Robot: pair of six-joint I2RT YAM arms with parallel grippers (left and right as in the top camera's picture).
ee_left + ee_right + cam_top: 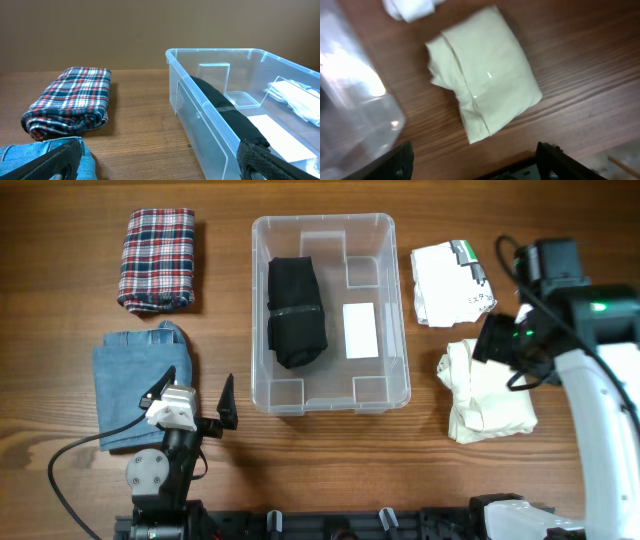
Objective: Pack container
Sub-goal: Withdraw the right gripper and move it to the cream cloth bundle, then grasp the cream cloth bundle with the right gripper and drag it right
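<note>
The clear container [322, 221] stands mid-table with a black folded garment [295, 312] along its left side and a white label [360, 330] on its base. My left gripper [195, 405] rests open near the front edge, between the denim [135, 385] and the container's front left corner; in the left wrist view its gap [160, 165] holds nothing. My right gripper [497, 340] hovers open over the top of a cream folded cloth [490, 392]. In the right wrist view the cream cloth [482, 75] lies ahead of the open right gripper [475, 165], apart from it.
A plaid folded cloth [157, 258] lies at the back left. A white printed cloth [450, 280] lies right of the container. The container's wall [200, 115] is close on the left gripper's right, and a corner of the container [350, 100] shows left of the right gripper.
</note>
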